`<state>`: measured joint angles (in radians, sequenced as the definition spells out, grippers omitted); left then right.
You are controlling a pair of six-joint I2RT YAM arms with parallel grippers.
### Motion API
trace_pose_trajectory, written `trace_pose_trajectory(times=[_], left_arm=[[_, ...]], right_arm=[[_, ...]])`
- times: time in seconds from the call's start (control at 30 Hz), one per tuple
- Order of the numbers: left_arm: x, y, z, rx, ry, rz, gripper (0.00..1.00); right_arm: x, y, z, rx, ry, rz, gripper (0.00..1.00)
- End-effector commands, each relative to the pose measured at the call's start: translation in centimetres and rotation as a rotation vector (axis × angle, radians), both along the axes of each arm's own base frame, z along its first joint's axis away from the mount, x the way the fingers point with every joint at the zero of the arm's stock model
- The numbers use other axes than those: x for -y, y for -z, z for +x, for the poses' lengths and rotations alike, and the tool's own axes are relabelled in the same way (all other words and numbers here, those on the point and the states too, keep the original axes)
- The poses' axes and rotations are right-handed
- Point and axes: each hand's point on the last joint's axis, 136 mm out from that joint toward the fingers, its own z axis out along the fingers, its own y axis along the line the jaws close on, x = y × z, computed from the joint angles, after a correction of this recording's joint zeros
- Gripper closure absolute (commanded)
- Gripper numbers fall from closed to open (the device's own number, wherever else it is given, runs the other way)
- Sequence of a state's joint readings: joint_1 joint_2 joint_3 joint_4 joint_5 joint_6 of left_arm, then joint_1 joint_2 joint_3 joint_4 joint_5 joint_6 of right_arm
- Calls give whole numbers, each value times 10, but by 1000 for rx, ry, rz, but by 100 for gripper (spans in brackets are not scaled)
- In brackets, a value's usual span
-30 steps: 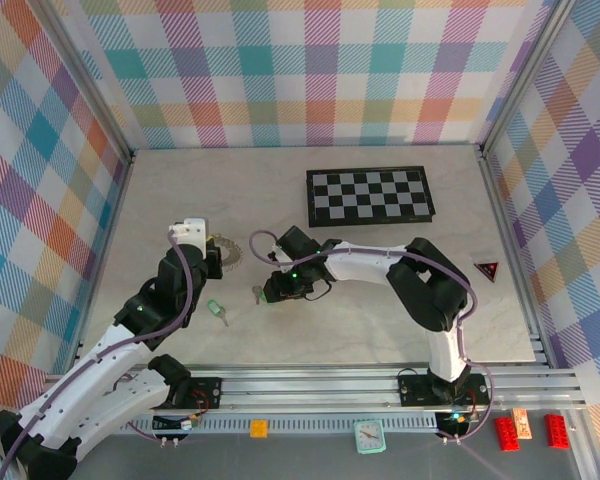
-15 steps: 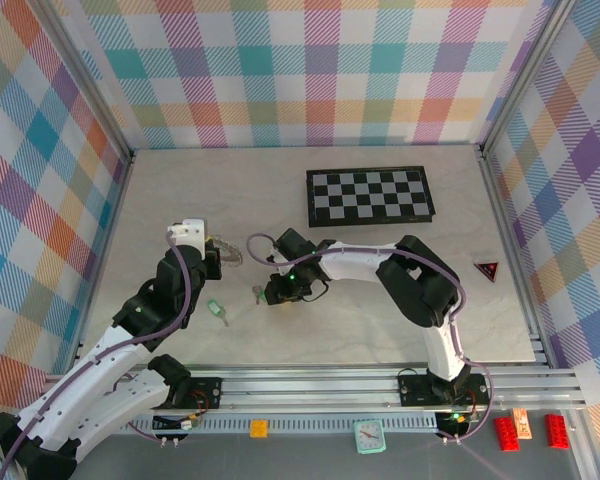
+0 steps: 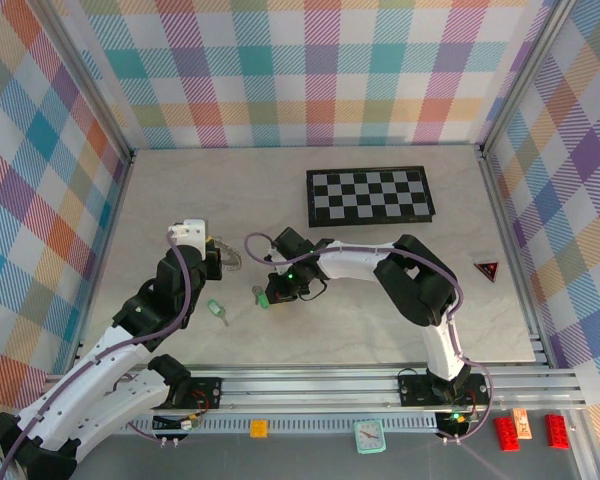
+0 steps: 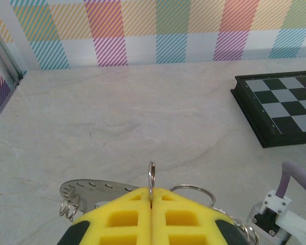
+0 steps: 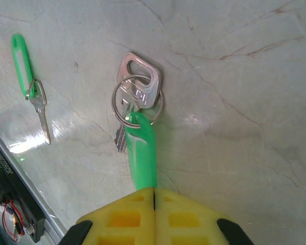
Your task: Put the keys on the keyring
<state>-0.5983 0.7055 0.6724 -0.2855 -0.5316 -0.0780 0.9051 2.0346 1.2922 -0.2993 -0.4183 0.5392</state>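
- The left gripper (image 3: 216,256) (image 4: 151,195) is at the left-centre of the pale marbled surface (image 3: 380,310). Its yellow pads (image 4: 127,214) are pressed together on a thin silver wire loop (image 4: 151,176) that stands upright between them.
- The flat silver metal keyring (image 3: 232,250) (image 4: 92,187) lies just behind those pads. In the left wrist view it has a row of slots along its edge. I cannot quite tell whether the pinched loop joins it.
- Nearer the bases lies a loose key (image 3: 217,311) (image 5: 38,102) with a small silver blade and a long green plastic tag. It rests flat on the surface, apart from both grippers.
- Right of it is a second key (image 3: 259,294) (image 5: 139,84), silver, on a small split ring with its own green plastic tag (image 5: 143,153).
- The right gripper (image 3: 276,290) (image 5: 154,193) has its yellow pads closed right by the end of that tag, and the key lies flat just beyond them.
- A black-and-white checkerboard (image 3: 370,195) (image 4: 280,109) lies at the far right, well apart from the keys.
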Motion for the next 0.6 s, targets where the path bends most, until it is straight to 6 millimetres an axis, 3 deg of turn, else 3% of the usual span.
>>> trace_pose_trajectory(times=[0.0,0.23,0.4,0.57], left_arm=[[-1,-11,2,38,6,-12,100],[-9,-12,1,43,-31,11,100],[-31,-22,-4,92,-132,46,100],[-53,-38,-14,150,-223,46,100]], right_arm=[[-2,-6,-8,-2,-28,22,97],[8,-13,-9,32,-15,0,98],[4,-20,-4,83,-15,-22,63],[-5,-19,6,145,-22,-82,57]])
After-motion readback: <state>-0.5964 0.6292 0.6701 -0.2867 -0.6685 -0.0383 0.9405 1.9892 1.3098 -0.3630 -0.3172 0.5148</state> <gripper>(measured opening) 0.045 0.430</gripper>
